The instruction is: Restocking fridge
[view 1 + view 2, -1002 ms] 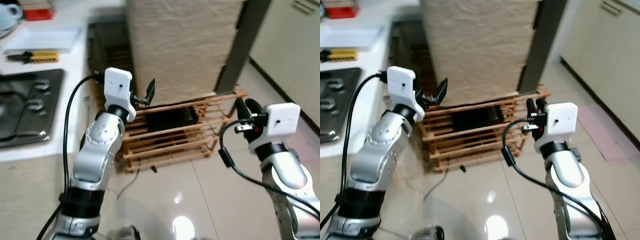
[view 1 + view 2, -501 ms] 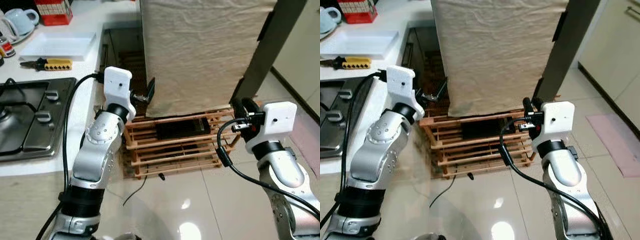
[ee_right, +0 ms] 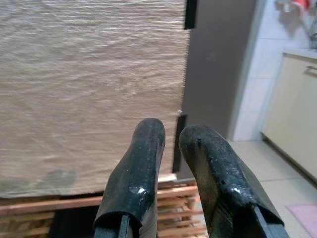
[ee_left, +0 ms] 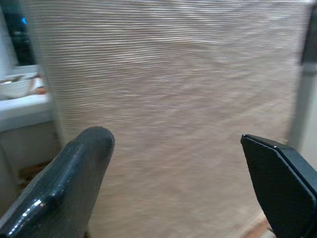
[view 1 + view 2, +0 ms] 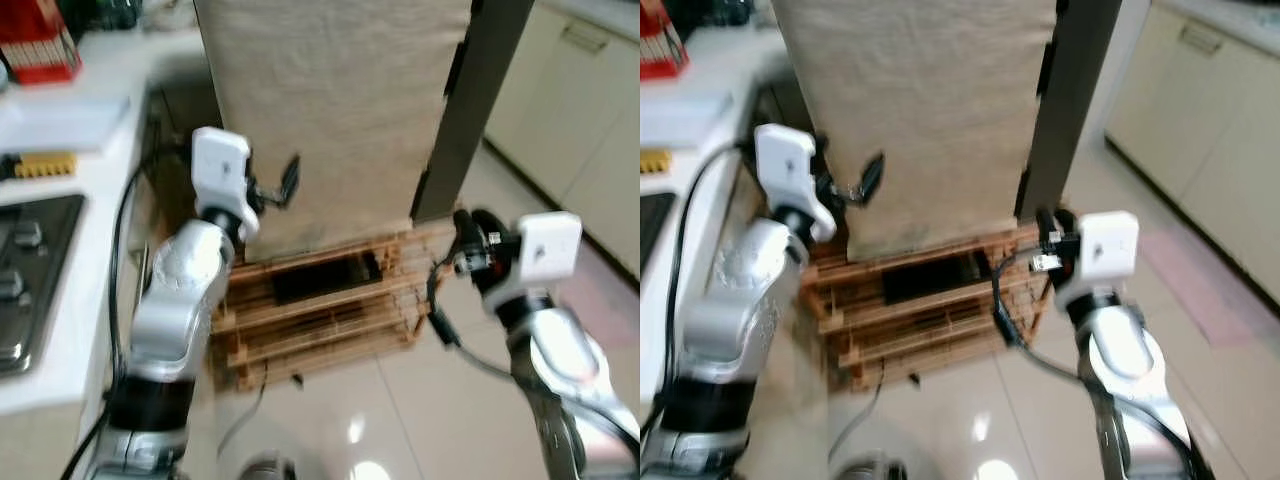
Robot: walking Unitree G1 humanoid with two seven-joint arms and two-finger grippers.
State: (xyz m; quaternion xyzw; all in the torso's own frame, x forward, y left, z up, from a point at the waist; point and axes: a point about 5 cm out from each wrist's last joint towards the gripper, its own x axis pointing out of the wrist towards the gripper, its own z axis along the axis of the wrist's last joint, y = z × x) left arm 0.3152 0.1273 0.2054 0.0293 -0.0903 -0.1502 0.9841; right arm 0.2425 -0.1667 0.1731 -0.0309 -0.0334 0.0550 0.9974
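cloth-draped fridge (image 5: 330,110) faces both claws: left claw (image 4: 183,168) wide, right claw (image 3: 173,163) narrow, empty.

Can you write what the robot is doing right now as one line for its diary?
phase: facing cloth-covered fridge | left gripper: open, raised toward cloth | right gripper: shut, empty, near wooden rack | nothing held

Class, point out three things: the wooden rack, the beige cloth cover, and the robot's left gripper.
wooden rack (image 5: 330,320), left eye view, front slats.
beige cloth cover (image 5: 340,100), left eye view, middle of cloth.
left gripper (image 4: 178,183), left wrist view, midway between fingertips.
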